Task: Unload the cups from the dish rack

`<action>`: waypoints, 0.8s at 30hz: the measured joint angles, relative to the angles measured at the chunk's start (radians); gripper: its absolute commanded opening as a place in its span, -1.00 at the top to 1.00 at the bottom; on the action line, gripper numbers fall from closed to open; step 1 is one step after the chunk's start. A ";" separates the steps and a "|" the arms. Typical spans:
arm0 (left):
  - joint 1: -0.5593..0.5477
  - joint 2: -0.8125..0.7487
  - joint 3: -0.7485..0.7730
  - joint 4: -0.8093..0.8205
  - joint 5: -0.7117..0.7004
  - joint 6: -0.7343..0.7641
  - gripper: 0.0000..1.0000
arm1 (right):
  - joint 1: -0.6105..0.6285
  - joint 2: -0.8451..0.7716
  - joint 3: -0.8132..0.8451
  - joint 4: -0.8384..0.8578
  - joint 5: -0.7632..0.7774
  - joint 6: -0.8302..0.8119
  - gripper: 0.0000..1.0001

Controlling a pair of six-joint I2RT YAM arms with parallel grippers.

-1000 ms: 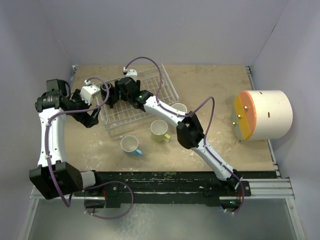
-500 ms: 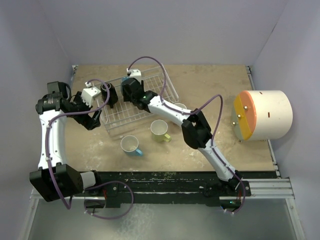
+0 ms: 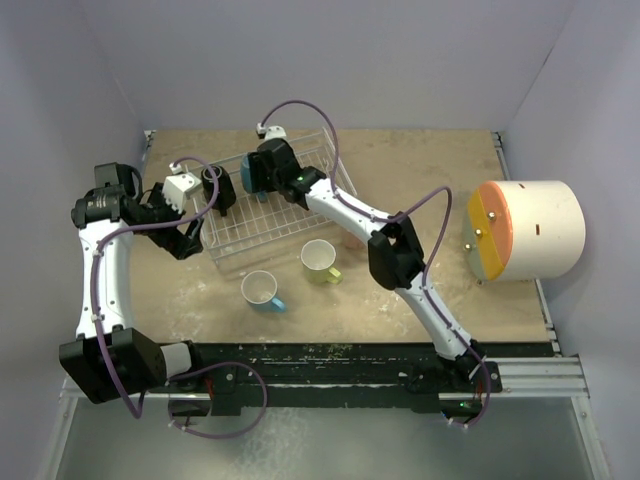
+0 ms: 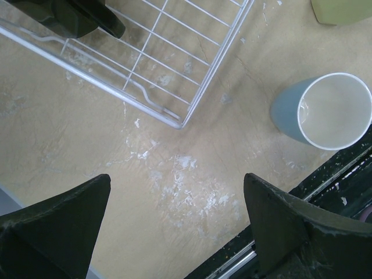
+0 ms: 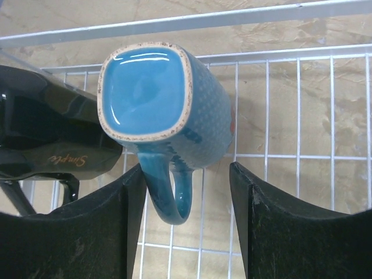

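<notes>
Broadly, the tan, scuffed table [image 3: 420,150] carries everything, with a big cream cylinder [image 3: 535,230] showing its orange-yellow face near the right edge. The white wire dish rack [image 3: 270,225] lies at the far left of centre, at a slant. The left end effector [image 4: 177,180] hangs released over bare table just beside the rack's near corner, its fingers spread wide with nothing between them. The right end effector [image 5: 185,167] reaches into the far-left part of the rack; its fingers straddle the handle of a light blue mug [image 5: 151,93], the left finger against the handle and a gap on the right, and I cannot tell whether the mug is truly clenched. That mug shows its glossy, speckle-rimmed base to the wrist camera, with the rack's grid behind it. Just beside it on the wires is a black mug [image 5: 46,133]. Outside the rack, upright on the table near its front side, stand a yellow-green cup [image 3: 319,258] and a second light blue cup [image 3: 260,288]. Gold script on the black mug reads "Simple" [image 5: 65,158].
</notes>
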 measured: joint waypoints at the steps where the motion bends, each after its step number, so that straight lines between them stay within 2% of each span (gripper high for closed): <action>1: 0.000 0.000 0.000 0.000 0.000 0.000 -0.99 | -0.002 0.014 0.014 -0.004 -0.014 -0.008 -0.15; 7: 0.000 0.000 0.001 0.000 0.000 0.001 -0.99 | -0.006 0.070 0.057 -0.036 -0.047 -0.027 -0.03; 10: 0.000 0.000 0.006 -0.004 0.000 0.001 -0.99 | -0.006 0.086 0.067 -0.048 -0.050 -0.033 0.11; 12: 0.000 0.000 0.009 -0.005 0.003 0.002 -0.99 | -0.005 0.088 0.067 -0.058 -0.051 -0.038 0.26; 17: 0.000 0.004 0.009 -0.005 0.014 0.001 -0.99 | -0.005 0.087 0.066 -0.047 -0.040 -0.063 0.96; 24: 0.000 0.032 0.009 0.048 0.074 0.004 -0.99 | 0.000 0.034 0.001 -0.050 -0.039 -0.079 1.00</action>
